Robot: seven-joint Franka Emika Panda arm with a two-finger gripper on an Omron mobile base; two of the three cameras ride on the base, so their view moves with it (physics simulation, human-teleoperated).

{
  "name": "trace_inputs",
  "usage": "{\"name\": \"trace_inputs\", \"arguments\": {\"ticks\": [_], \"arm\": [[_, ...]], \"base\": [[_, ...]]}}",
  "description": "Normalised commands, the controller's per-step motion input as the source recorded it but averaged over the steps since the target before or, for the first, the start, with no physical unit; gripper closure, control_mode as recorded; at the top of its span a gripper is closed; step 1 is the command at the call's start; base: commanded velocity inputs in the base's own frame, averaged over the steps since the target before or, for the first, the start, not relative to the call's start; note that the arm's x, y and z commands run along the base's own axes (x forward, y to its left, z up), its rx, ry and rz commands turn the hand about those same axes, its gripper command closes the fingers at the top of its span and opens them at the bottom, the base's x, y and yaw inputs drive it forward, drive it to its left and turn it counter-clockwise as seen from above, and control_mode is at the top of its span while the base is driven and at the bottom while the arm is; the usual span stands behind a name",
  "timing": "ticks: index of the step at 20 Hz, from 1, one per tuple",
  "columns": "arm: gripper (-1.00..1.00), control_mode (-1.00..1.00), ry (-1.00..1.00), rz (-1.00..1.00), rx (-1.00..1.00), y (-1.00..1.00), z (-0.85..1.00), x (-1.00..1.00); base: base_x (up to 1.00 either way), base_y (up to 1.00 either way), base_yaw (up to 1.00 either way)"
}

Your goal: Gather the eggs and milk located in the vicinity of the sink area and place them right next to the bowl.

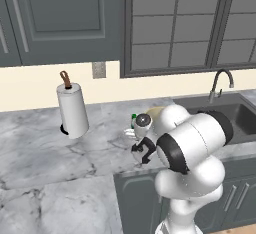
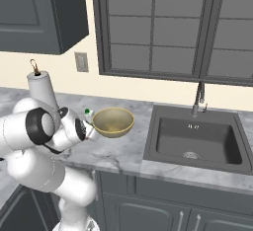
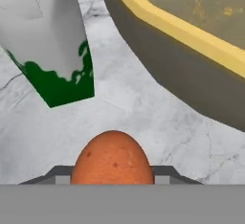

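An orange-brown egg (image 3: 112, 158) sits between my fingertips in the hand view, with my gripper (image 3: 111, 176) shut on it. Just beyond it stands the milk (image 3: 52, 36), a white carton with a green lower band. The tan-yellow bowl (image 3: 191, 31) lies close to the right of both. In the left base view my gripper (image 1: 143, 152) hangs low over the counter's front, beside the milk's green cap (image 1: 134, 116) and the partly hidden bowl (image 1: 153, 111). The right base view shows the bowl (image 2: 113, 121), the milk's cap (image 2: 88, 112) and the sink (image 2: 197, 138) further right.
A tall paper towel roll (image 1: 72, 110) stands at the left on the marble counter (image 1: 45, 153). The sink (image 1: 240, 115) with its curved faucet (image 1: 220, 83) lies to the right. The counter's front edge runs just below my hand.
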Motion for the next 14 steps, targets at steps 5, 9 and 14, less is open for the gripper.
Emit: {"name": "trace_inputs", "arguments": {"ticks": [5,9,14], "arm": [[1.00,-1.00,-0.01,-0.06,0.00,-0.17,-0.01,0.00],[1.00,-1.00,0.00,-0.18,0.00,-0.52,-0.02,0.00],[1.00,-1.00,0.00,-0.09,0.00,-0.30,-0.13,0.01]], "base": [[0.00,0.00,0.00],[0.00,0.00,0.00],[0.00,0.00,0.00]]}}
